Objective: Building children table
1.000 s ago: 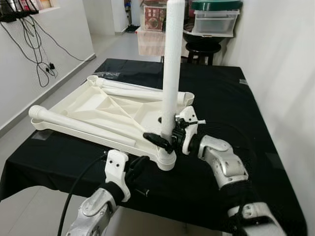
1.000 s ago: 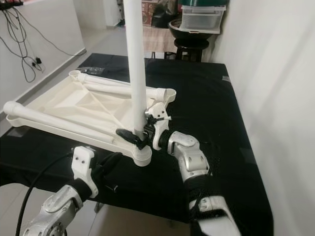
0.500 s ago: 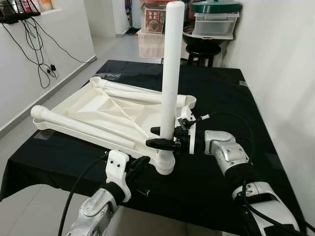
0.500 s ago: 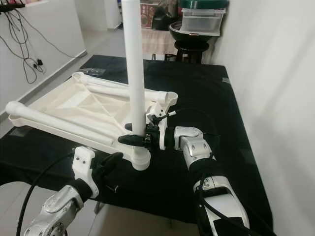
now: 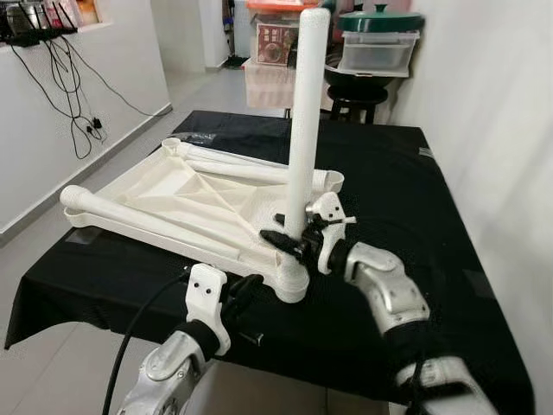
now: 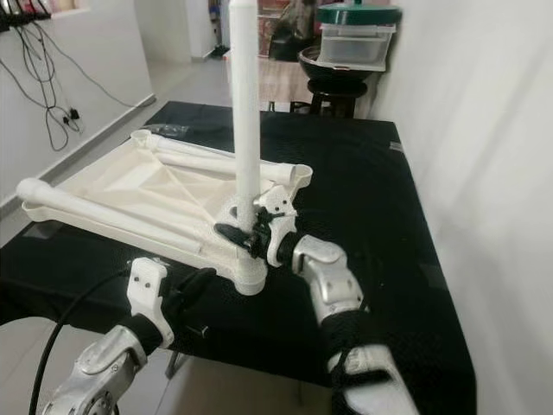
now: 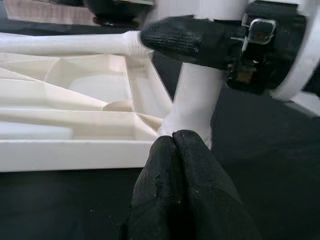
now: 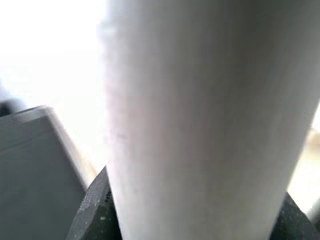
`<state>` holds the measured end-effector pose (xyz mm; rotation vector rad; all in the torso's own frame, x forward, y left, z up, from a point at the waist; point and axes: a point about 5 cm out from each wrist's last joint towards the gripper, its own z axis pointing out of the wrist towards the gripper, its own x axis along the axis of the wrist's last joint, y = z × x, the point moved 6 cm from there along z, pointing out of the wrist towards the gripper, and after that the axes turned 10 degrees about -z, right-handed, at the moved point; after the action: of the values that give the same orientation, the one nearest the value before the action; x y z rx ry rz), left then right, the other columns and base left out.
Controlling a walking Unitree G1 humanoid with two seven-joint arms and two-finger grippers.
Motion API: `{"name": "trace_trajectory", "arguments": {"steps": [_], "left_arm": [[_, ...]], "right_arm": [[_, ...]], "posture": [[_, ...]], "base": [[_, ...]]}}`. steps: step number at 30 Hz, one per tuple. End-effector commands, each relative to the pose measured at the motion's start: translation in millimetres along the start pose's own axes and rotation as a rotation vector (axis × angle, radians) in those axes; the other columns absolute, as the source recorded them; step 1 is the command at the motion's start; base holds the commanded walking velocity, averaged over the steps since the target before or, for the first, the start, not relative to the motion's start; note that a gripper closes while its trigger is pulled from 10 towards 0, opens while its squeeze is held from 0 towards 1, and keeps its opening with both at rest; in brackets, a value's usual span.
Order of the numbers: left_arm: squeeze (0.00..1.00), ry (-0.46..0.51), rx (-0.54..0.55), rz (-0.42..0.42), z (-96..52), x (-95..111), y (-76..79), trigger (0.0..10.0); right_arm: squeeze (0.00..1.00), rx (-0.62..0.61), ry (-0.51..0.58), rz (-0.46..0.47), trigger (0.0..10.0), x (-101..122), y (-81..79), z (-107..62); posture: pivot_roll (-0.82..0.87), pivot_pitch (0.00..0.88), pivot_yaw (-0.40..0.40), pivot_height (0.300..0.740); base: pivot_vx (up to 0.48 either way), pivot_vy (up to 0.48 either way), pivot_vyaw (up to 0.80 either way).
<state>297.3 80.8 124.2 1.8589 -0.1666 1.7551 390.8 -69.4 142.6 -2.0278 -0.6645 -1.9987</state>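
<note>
As the upturned white tabletop (image 5: 164, 194) lies on the black-draped table (image 5: 406, 190), the right gripper (image 5: 289, 240) clamps the upright leg (image 5: 302, 130) just above its near-corner socket, the left gripper (image 5: 246, 290), fingers pressed together, poised just beside that corner

White plastic upturned tabletop (image 5: 186, 194) on black-clothed table (image 5: 406, 181), left half; white tube leg (image 5: 302, 130) upright at its near right corner; right gripper (image 5: 289, 238) around leg low down; left gripper (image 5: 246, 290) before corner; stool (image 5: 354, 91) behind table
</note>
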Motion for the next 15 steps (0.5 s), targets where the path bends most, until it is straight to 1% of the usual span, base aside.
{"name": "trace_trajectory", "arguments": {"steps": [1, 3, 4, 6, 9, 14, 15], "left_arm": [[0.00, -0.012, 0.006, -0.002, -0.6, -3.2, -3.4, 10.0], [0.00, -0.013, 0.006, -0.002, 0.0, -3.3, -3.3, 10.0], [0.00, -0.015, 0.000, -0.003, 0.9, -3.8, -2.9, 10.0], [0.00, -0.016, -0.001, -0.004, 1.0, -3.9, -2.9, 10.0], [0.00, -0.005, 0.016, 0.004, 0.6, -2.7, -4.8, 10.0], [0.00, -0.004, 0.018, 0.004, 0.6, -2.5, -5.0, 10.0], [0.00, -0.006, 0.014, 0.002, 1.0, -2.7, -4.8, 10.0]], "right_arm": [[0.00, -0.104, -0.144, 0.003, 0.0, -32.5, 16.0, -9.3], [0.00, -0.094, -0.148, -0.014, 0.0, -32.8, 15.8, -7.9], [0.00, -0.067, -0.169, -0.025, 0.0, -38.2, 11.9, -5.9], [0.00, -0.058, -0.176, -0.028, 0.0, -39.9, 9.9, -5.9], [0.00, -0.061, -0.163, -0.043, 0.0, -35.2, 8.7, -5.0], [0.00, -0.079, -0.167, -0.045, 0.0, -34.0, 8.3, -6.2], [1.00, 0.054, -0.124, -0.004, 10.0, -25.7, -5.4, -2.4]], "posture": [[-0.02, 0.000, -0.008, 0.740], [-0.01, 0.000, -0.013, 0.740], [0.00, 0.000, -0.020, 0.740], [0.00, 0.000, -0.020, 0.740], [-0.01, 0.000, -0.016, 0.740], [-0.01, 0.000, -0.016, 0.740], [-0.01, 0.000, -0.015, 0.740]], "base": [[0.000, 0.000, 0.00], [0.000, 0.000, 0.00], [0.000, 0.000, 0.00], [0.000, 0.000, 0.00], [0.000, 0.000, 0.00], [0.000, 0.000, 0.00], [0.000, 0.000, 0.00]]}}
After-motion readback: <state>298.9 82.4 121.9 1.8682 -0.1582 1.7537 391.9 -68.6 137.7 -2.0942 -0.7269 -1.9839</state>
